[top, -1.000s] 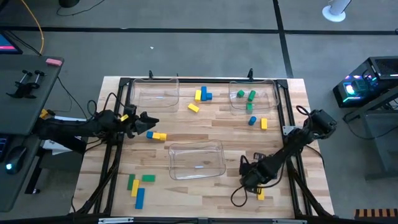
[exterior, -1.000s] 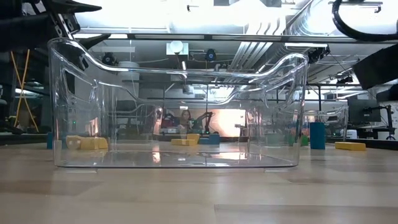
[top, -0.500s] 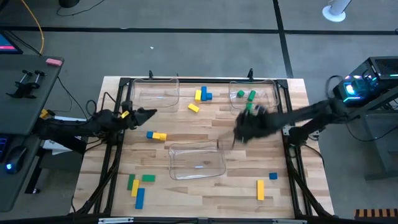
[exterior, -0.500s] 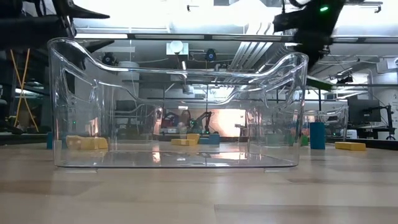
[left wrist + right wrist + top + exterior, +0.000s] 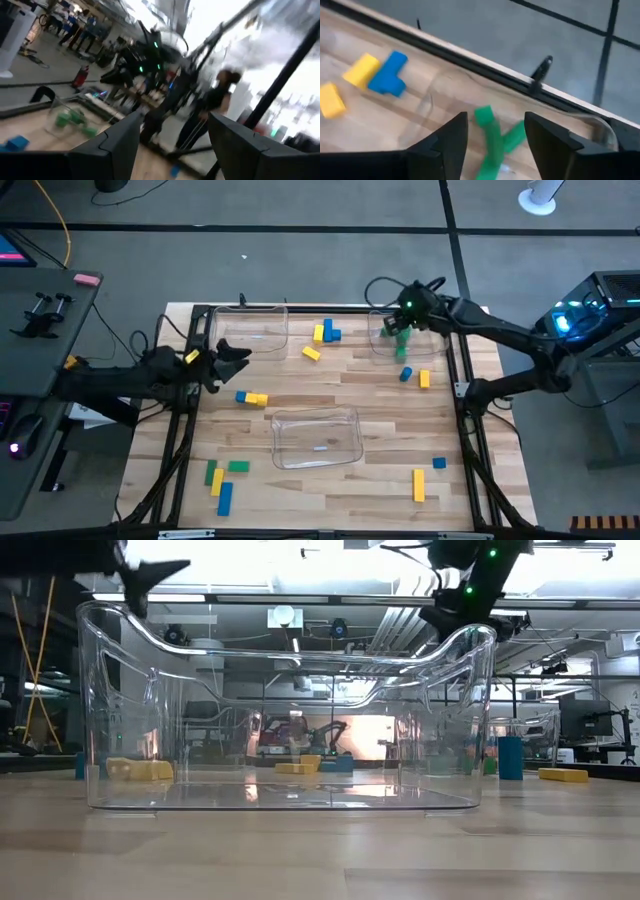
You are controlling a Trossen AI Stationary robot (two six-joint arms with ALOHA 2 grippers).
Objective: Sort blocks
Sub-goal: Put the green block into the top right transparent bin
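The wooden counter (image 5: 330, 495) stood on a grey floor (image 5: 300, 260) crossed by dark seams. A dark side desk (image 5: 40, 330) sat off to one side, a lit computer case (image 5: 585, 315) opposite. Bright ceiling lights (image 5: 330, 560) and ducting (image 5: 420, 615) ran overhead.

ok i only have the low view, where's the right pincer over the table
observer: From above, the right pincer is over the far right bin.
operator: holding anything
observer: No. Its wrist view shows the fingers apart, with green blocks beyond them in that bin.
operator: and the left one
observer: The left pincer hangs open beside the far left bin, holding nothing.
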